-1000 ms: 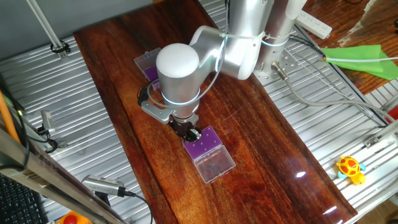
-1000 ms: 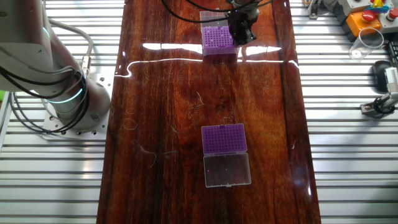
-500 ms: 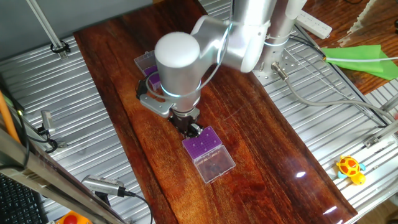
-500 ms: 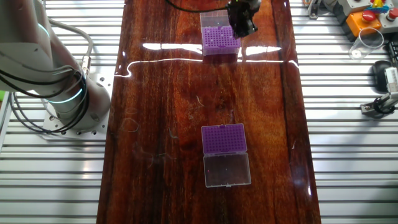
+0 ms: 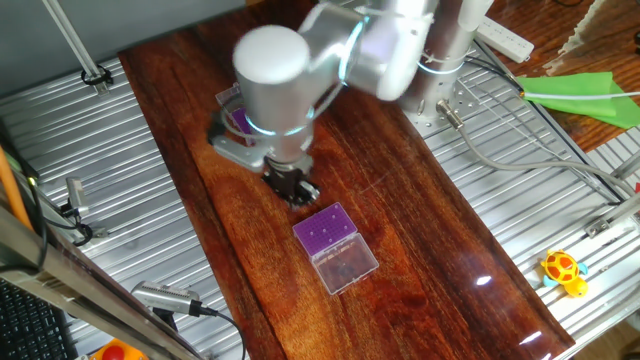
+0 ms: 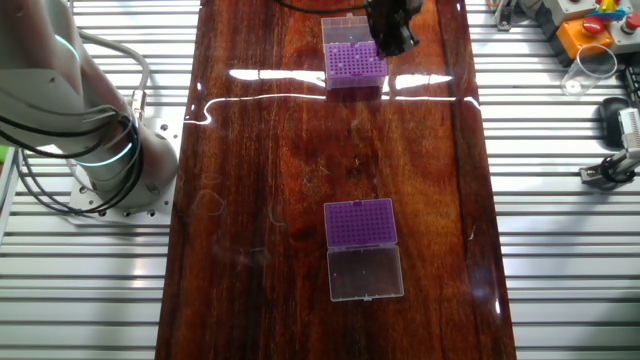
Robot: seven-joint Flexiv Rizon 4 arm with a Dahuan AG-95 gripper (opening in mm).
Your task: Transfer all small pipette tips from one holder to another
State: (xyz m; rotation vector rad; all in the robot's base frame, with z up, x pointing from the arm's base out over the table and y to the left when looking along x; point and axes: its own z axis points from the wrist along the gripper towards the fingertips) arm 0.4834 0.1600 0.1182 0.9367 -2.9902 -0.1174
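One fixed view shows the gripper above the counter beside 1 purple holder, its grip impossible to tell, so any tip carried should travel level toward the other holder.

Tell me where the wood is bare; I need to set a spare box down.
The long stretch between the two purple holders is bare. So is the end beyond the near holder's clear lid. It is crowded around the gripper beside the far holder.
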